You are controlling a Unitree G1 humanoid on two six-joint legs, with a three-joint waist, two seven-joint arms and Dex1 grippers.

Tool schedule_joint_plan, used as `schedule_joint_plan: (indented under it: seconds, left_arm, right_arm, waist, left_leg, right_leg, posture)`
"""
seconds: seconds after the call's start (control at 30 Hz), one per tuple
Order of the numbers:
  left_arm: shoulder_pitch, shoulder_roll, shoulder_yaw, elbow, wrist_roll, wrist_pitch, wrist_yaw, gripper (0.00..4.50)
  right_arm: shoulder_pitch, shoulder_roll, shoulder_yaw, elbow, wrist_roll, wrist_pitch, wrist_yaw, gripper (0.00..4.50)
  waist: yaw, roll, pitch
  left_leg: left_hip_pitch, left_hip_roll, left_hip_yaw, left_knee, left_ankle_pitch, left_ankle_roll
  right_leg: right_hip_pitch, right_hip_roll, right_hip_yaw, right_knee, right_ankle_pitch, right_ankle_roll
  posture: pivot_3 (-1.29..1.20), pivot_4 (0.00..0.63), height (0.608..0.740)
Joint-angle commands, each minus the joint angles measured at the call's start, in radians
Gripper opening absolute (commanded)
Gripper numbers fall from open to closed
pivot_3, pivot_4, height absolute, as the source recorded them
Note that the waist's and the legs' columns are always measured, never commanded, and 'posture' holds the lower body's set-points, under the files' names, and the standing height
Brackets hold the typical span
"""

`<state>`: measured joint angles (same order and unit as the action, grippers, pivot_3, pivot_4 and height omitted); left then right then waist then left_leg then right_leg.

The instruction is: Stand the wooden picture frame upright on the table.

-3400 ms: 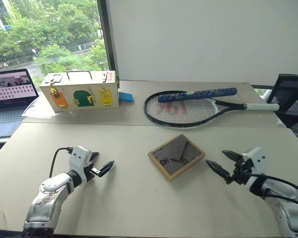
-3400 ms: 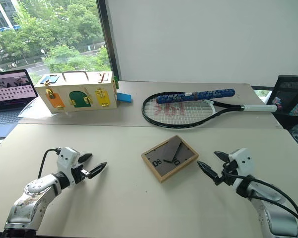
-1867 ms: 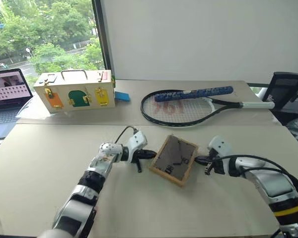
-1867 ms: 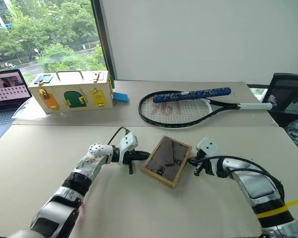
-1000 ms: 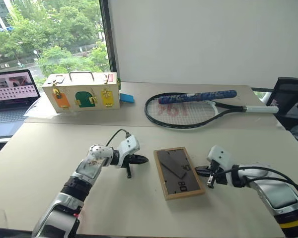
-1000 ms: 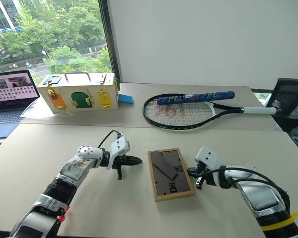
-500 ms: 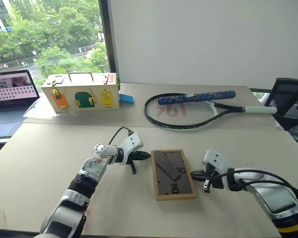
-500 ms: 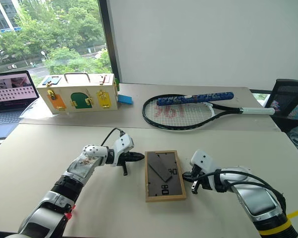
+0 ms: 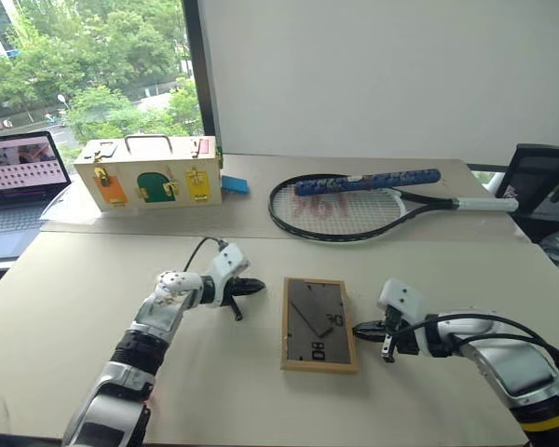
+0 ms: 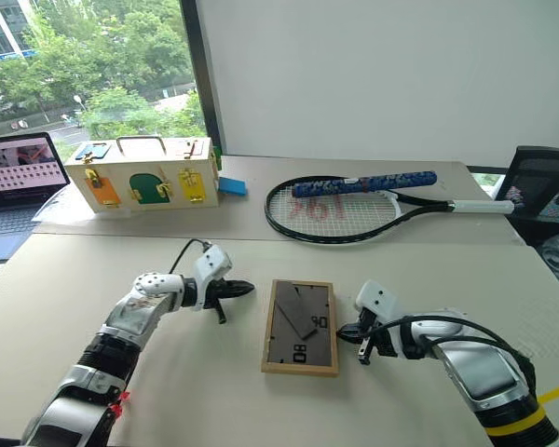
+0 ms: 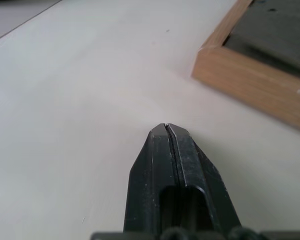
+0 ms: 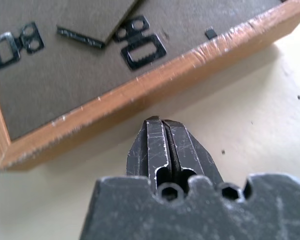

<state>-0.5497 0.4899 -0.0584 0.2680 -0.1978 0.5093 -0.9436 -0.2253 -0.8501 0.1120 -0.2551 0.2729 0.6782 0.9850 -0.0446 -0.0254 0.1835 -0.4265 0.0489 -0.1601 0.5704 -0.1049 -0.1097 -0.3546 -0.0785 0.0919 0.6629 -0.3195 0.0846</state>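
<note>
Lying flat, wooden picture frame (image 9: pixel 320 323) — pincers (image 9: pixel 257 288) (image 9: pixel 360 329) flank its edges.

A pale wooden box (image 9: pixel 150 172) with coloured doors sits at upper left, a small blue block (image 9: pixel 234 184) touching its right end. A laptop (image 9: pixel 19 177) shows at the left edge; a tennis racket (image 9: pixel 373 200) lies upper right, a black chair (image 9: pixel 540 182) beyond.

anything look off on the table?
The frame lies flat on the table, photo side down, with its grey backing and folded stand facing up. Nothing is spilled or broken.
</note>
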Motion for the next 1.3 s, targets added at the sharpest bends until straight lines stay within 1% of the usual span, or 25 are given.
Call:
schedule_joint_plan:
  seconds: [0.03, 0.07, 0.1, 0.13, 0.17, 0.2, 0.23, 0.3, 0.33, 0.4, 0.43, 0.5, 0.6, 0.67, 0.73, 0.83, 0.93, 1.1, 1.17, 1.3]
  left_arm:
    - [0.048, 0.087, 0.206, -0.174, -0.264, 0.386, -0.034, 1.43]
    - [0.051, 0.106, 0.250, -0.192, -0.301, 0.507, -0.003, 1.85]
    - [0.036, 0.095, 0.328, -0.194, -0.346, 0.625, 0.058, 2.24]
    - [0.012, 0.059, 0.429, -0.208, -0.403, 0.742, 0.123, 2.71]
    - [-0.003, 0.027, 0.500, -0.250, -0.447, 0.838, 0.170, 3.15]
    - [-0.026, 0.001, 0.558, -0.287, -0.491, 0.964, 0.182, 3.38]
    - [-0.035, -0.015, 0.588, -0.310, -0.538, 1.043, 0.201, 3.85]
    - [-0.027, -0.022, 0.591, -0.312, -0.652, 1.105, 0.248, 4.45]
    - [-0.010, -0.013, 0.567, -0.291, -0.730, 1.105, 0.279, 4.45]
    - [0.032, 0.006, 0.477, -0.308, -0.811, 1.105, 0.382, 4.45]
    - [0.042, -0.002, 0.452, -0.314, -0.847, 1.105, 0.449, 4.45]
    - [0.052, -0.049, 0.422, -0.323, -0.921, 1.105, 0.585, 4.45]
    - [0.055, -0.129, 0.416, -0.284, -1.022, 1.105, 0.786, 4.45]
    - [0.063, -0.128, 0.373, -0.245, -1.097, 1.105, 0.909, 4.45]
    - [0.057, -0.158, 0.374, -0.196, -1.190, 1.105, 1.017, 4.45]
    - [0.049, -0.190, 0.346, -0.166, -1.283, 1.105, 1.136, 4.45]
    - [0.045, -0.214, 0.309, -0.145, -1.376, 1.093, 1.228, 4.45]
    - [0.027, -0.201, 0.192, -0.115, -1.524, 1.035, 1.320, 4.45]
    - [0.022, -0.173, 0.144, -0.116, -1.546, 1.030, 1.328, 4.45]
    - [-0.003, -0.150, 0.074, -0.098, -1.501, 1.039, 1.272, 4.45]
  right_arm:
    - [0.039, -0.065, -0.072, 0.053, 0.007, -0.104, 0.066, 0.00]
    - [0.047, -0.072, -0.084, 0.051, 0.017, -0.148, 0.091, 0.00]
    - [0.054, -0.076, -0.098, 0.045, 0.033, -0.177, 0.115, 0.00]
    - [0.058, -0.079, -0.109, 0.043, 0.044, -0.208, 0.136, 0.00]
    - [0.059, -0.081, -0.118, 0.044, 0.049, -0.238, 0.154, 0.00]
    - [0.053, -0.080, -0.124, 0.053, 0.050, -0.259, 0.162, 0.00]
    - [0.047, -0.079, -0.126, 0.062, 0.049, -0.276, 0.168, 0.00]
    - [0.033, -0.075, -0.125, 0.082, 0.041, -0.302, 0.174, 0.00]
    - [0.028, -0.074, -0.120, 0.090, 0.035, -0.312, 0.176, 0.00]
    - [0.025, -0.070, -0.112, 0.104, 0.027, -0.329, 0.178, 0.00]
    - [0.025, -0.064, -0.110, 0.109, 0.025, -0.337, 0.174, 0.00]
    - [0.033, -0.052, -0.107, 0.109, 0.026, -0.347, 0.166, 0.00]
    - [0.050, -0.040, -0.102, 0.099, 0.020, -0.356, 0.156, 0.00]
    - [0.057, -0.034, -0.099, 0.095, 0.013, -0.366, 0.149, 0.00]
    - [0.067, -0.028, -0.094, 0.086, 0.007, -0.382, 0.146, 0.00]
    - [0.085, -0.017, -0.071, 0.061, -0.006, -0.399, 0.144, 0.00]
    - [0.079, 0.025, -0.061, 0.036, 0.018, -0.377, 0.129, 0.00]
    - [0.065, 0.066, -0.034, 0.022, 0.009, -0.366, 0.112, 0.00]
    - [0.059, 0.074, -0.028, 0.022, 0.006, -0.364, 0.108, 0.00]
    - [0.042, 0.099, -0.015, 0.035, 0.002, -0.364, 0.093, 0.00]
  waist:
    - [0.003, 0.000, 0.002]
    - [0.004, 0.000, 0.003]
    - [0.006, 0.000, 0.004]
    - [0.006, 0.000, 0.004]
    - [0.006, 0.000, 0.004]
    - [0.006, 0.000, 0.005]
    - [0.006, -0.001, 0.005]
    - [0.001, -0.001, 0.005]
    - [-0.001, -0.001, 0.005]
    - [-0.007, 0.000, 0.005]
    - [-0.010, 0.000, 0.006]
    - [-0.008, 0.000, 0.006]
    - [0.002, 0.000, 0.006]
    - [0.005, 0.000, 0.006]
    - [0.005, 0.001, 0.006]
    - [0.009, 0.001, 0.006]
    - [0.013, 0.001, 0.005]
    - [0.024, 0.001, 0.005]
    - [0.026, 0.001, 0.005]
    - [0.027, 0.001, 0.005]
  left_leg:
    - [-0.001, 0.000, 0.000, 0.000, 0.000, 0.000]
    - [-0.002, 0.000, 0.000, 0.000, 0.000, 0.000]
    - [-0.003, 0.000, 0.000, 0.001, 0.000, 0.000]
    - [-0.003, 0.000, 0.000, 0.001, 0.000, 0.000]
    - [-0.004, 0.000, 0.000, 0.001, 0.000, 0.000]
    - [-0.004, 0.000, 0.000, 0.002, 0.000, 0.000]
    - [-0.004, 0.000, 0.000, 0.002, 0.000, 0.000]
    - [-0.005, 0.000, -0.001, 0.002, 0.000, 0.000]
    - [-0.005, 0.000, -0.001, 0.002, 0.000, 0.000]
    - [-0.004, 0.000, -0.001, 0.001, 0.000, 0.000]
    - [-0.003, 0.000, -0.001, 0.001, 0.000, 0.000]
    - [-0.004, 0.000, 0.000, 0.001, 0.000, 0.000]
    - [-0.004, 0.000, 0.000, 0.002, 0.000, 0.000]
    - [-0.005, 0.000, 0.000, 0.003, 0.000, 0.000]
    - [-0.004, 0.000, 0.000, 0.003, 0.000, 0.000]
    - [-0.004, -0.001, 0.000, 0.003, 0.000, 0.000]
    - [-0.004, -0.001, 0.000, 0.003, 0.000, 0.000]
    - [-0.004, -0.002, 0.000, 0.004, 0.000, 0.000]
    - [-0.004, -0.002, 0.000, 0.004, 0.000, 0.000]
    - [-0.004, -0.002, 0.000, 0.003, 0.000, 0.000]
  right_leg:
    - [0.000, 0.000, 0.000, 0.000, 0.000, 0.000]
    - [-0.001, 0.000, -0.001, 0.000, 0.000, 0.000]
    - [-0.001, 0.000, -0.001, 0.000, 0.000, 0.000]
    - [-0.001, -0.001, -0.002, 0.000, 0.000, 0.000]
    - [-0.001, -0.001, -0.002, 0.000, 0.000, 0.000]
    - [-0.001, -0.001, -0.002, 0.000, 0.000, 0.001]
    - [-0.001, -0.001, -0.003, 0.000, 0.000, 0.001]
    - [-0.001, -0.001, -0.003, 0.000, 0.000, 0.001]
    - [-0.001, -0.001, -0.003, 0.000, 0.000, 0.001]
    - [-0.001, -0.001, -0.003, 0.000, -0.001, 0.000]
    - [-0.001, -0.001, -0.003, 0.000, -0.001, 0.000]
    - [-0.002, -0.001, -0.002, 0.001, -0.001, 0.000]
    - [-0.001, -0.001, -0.002, 0.001, -0.001, 0.000]
    - [-0.001, -0.001, -0.002, 0.000, -0.001, 0.000]
    - [-0.001, -0.001, -0.002, 0.000, -0.001, 0.000]
    - [-0.001, -0.001, -0.002, 0.000, -0.001, 0.000]
    - [-0.001, -0.001, -0.002, 0.000, -0.001, 0.000]
    - [0.000, -0.002, -0.002, 0.000, 0.000, 0.000]
    - [-0.001, -0.002, -0.002, 0.000, 0.000, 0.000]
    - [-0.001, -0.002, -0.002, 0.000, 0.000, 0.000]
  posture:
    - [0.00, 0.150, 0.722]
    - [0.00, 0.150, 0.722]
    - [0.00, 0.150, 0.722]
    - [0.00, 0.150, 0.722]
    - [0.00, 0.150, 0.722]
    - [0.00, 0.150, 0.722]
    - [0.00, 0.150, 0.722]
    - [0.00, 0.150, 0.722]
    - [0.00, 0.150, 0.722]
    - [0.00, 0.150, 0.722]
    - [0.00, 0.150, 0.722]
    - [0.00, 0.150, 0.722]
    - [0.00, 0.150, 0.722]
    - [0.00, 0.150, 0.722]
    - [0.00, 0.150, 0.722]
    - [0.00, 0.150, 0.722]
    - [0.00, 0.150, 0.722]
    - [0.00, 0.150, 0.722]
    - [0.00, 0.150, 0.722]
    - [0.00, 0.150, 0.722]
